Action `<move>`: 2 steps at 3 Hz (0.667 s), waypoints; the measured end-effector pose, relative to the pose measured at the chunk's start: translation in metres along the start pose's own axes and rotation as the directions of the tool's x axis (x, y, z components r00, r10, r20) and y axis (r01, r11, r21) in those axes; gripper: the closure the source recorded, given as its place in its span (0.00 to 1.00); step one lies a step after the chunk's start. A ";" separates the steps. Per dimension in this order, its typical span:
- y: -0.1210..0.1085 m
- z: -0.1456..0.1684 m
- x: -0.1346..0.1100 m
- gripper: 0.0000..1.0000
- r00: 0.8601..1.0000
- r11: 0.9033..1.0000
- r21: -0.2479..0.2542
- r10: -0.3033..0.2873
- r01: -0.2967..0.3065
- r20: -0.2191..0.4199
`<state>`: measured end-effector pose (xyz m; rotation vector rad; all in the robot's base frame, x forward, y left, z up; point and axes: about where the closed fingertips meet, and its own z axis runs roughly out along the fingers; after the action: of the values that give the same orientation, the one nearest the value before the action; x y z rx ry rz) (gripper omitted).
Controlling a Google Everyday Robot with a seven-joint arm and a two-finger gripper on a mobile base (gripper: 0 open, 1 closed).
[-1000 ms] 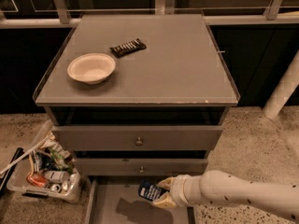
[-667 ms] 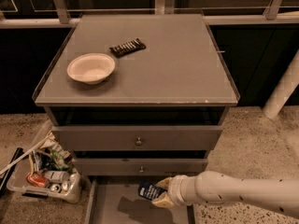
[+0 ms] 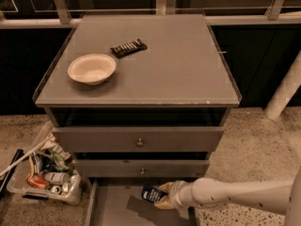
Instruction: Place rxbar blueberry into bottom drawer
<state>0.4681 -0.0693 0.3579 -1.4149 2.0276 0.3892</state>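
Note:
The rxbar blueberry (image 3: 151, 193), a small dark blue bar with white lettering, is held in my gripper (image 3: 161, 195) at the bottom middle of the camera view. The gripper is shut on it and reaches in from the right on a white arm. It holds the bar a little above the floor of the bottom drawer (image 3: 110, 208), which is pulled out below the two upper drawers and shows a flat grey floor with the bar's shadow on it.
On the cabinet top (image 3: 178, 69) sit a white bowl (image 3: 91, 68) and a black-brown bar (image 3: 128, 47). A clear bin of clutter (image 3: 44, 178) stands on the floor left of the drawer. A white post (image 3: 284, 91) rises at the right.
The gripper with the bar has moved down over the drawer. Nothing else has moved.

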 end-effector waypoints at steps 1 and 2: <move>-0.003 0.029 0.029 1.00 1.000 1.000 0.001 0.000 0.000 0.027; -0.009 0.058 0.064 1.00 0.998 1.000 -0.001 0.018 -0.018 0.059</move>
<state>0.4808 -0.0869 0.2736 -1.3705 1.9945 0.4347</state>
